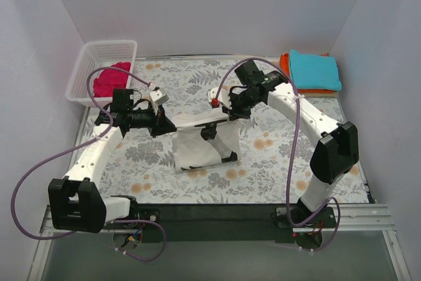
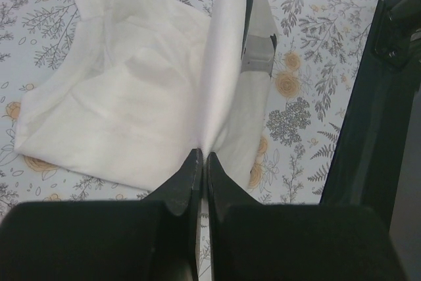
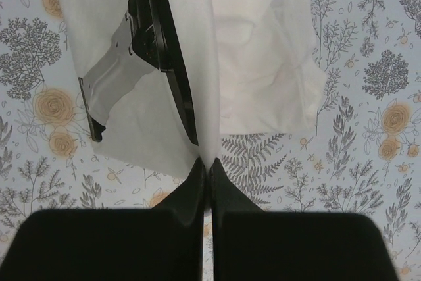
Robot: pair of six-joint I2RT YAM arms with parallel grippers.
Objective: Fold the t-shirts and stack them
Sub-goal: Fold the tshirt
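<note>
The off-white t-shirt hangs above the middle of the table, stretched between both grippers, its lower part resting on the covering. My left gripper is shut on its left edge; in the left wrist view the cloth runs up from the closed jaws. My right gripper is shut on its right edge; in the right wrist view the cloth rises from the closed jaws. A magenta t-shirt lies in the basket. A teal t-shirt lies folded on an orange t-shirt at the back right.
The white mesh basket stands at the back left corner. The floral table covering spreads under everything. Purple cables loop from both arms. A dark rail runs along the near edge by the arm bases.
</note>
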